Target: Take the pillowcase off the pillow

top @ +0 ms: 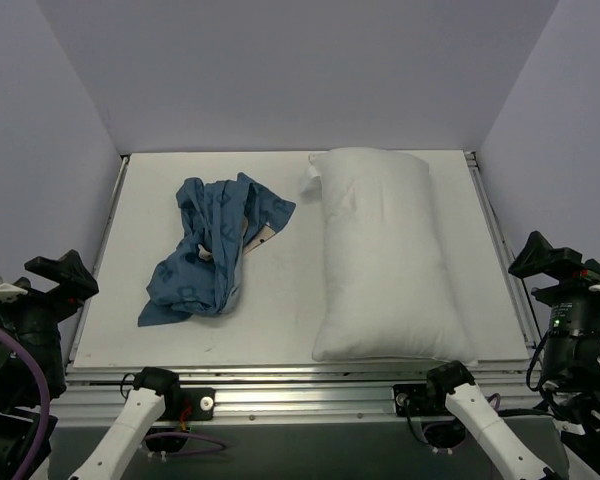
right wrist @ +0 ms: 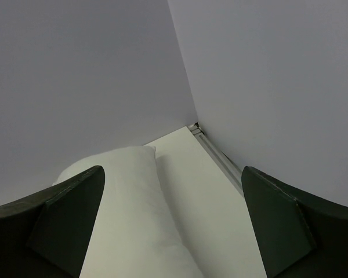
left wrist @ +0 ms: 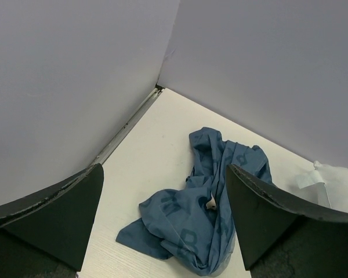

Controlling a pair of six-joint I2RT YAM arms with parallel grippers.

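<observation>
The blue pillowcase (top: 210,250) lies crumpled in a heap on the left half of the white table, apart from the pillow. The bare white pillow (top: 385,250) lies lengthwise on the right half, its small tag (top: 310,178) at the far left corner. My left gripper (top: 65,272) hangs back at the table's left edge, open and empty. The left wrist view has the pillowcase (left wrist: 203,202) ahead between the left gripper's (left wrist: 164,168) spread fingers. My right gripper (top: 550,258) sits off the right edge, open and empty. Its (right wrist: 173,169) view looks along the pillow (right wrist: 133,214).
Grey walls enclose the table (top: 280,310) on the left, back and right. Metal rails (top: 495,240) run along the side edges and the near edge. A strip of bare table separates the pillowcase from the pillow.
</observation>
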